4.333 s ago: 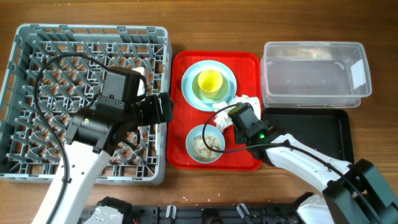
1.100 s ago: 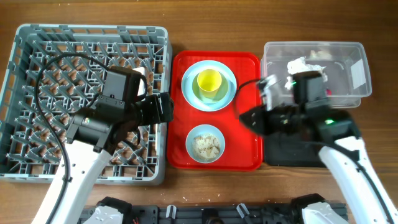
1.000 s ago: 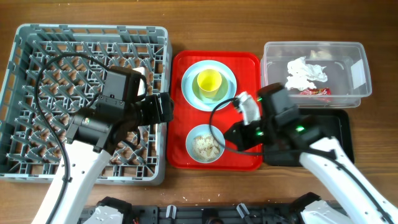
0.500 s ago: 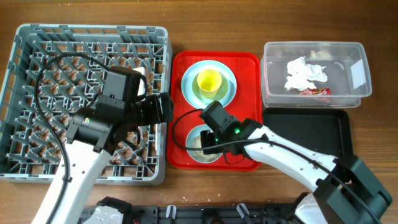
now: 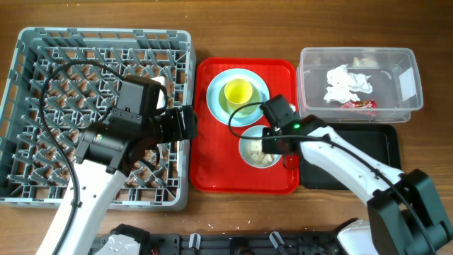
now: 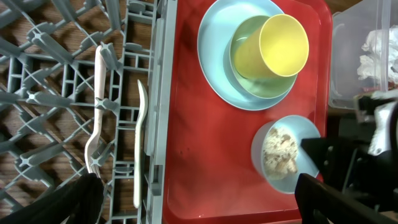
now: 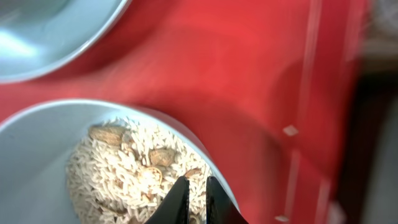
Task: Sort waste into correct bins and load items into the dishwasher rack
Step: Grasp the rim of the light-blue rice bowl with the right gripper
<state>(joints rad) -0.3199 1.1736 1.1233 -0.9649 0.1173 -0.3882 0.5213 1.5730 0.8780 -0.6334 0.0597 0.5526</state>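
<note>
Right gripper [image 7: 194, 188] on rice bowl [image 7: 30, 146] rim

The overhead camera looks straight down from well above and takes in the whole table: dishwasher rack [image 5: 35, 57] at left, red tray [image 5: 205, 170] in the middle, clear tub [image 5: 354, 51] at right. The left wrist camera hangs over the rack's right edge. It also faces down but sits nearer, framed the same way round, with rack at left and red tray at right. The right wrist camera sits very close above the rice bowl [image 7: 37, 143], with the right gripper [image 7: 197, 199] at the frame's bottom edge. All three views share that bowl and the red tray beneath it.
</note>
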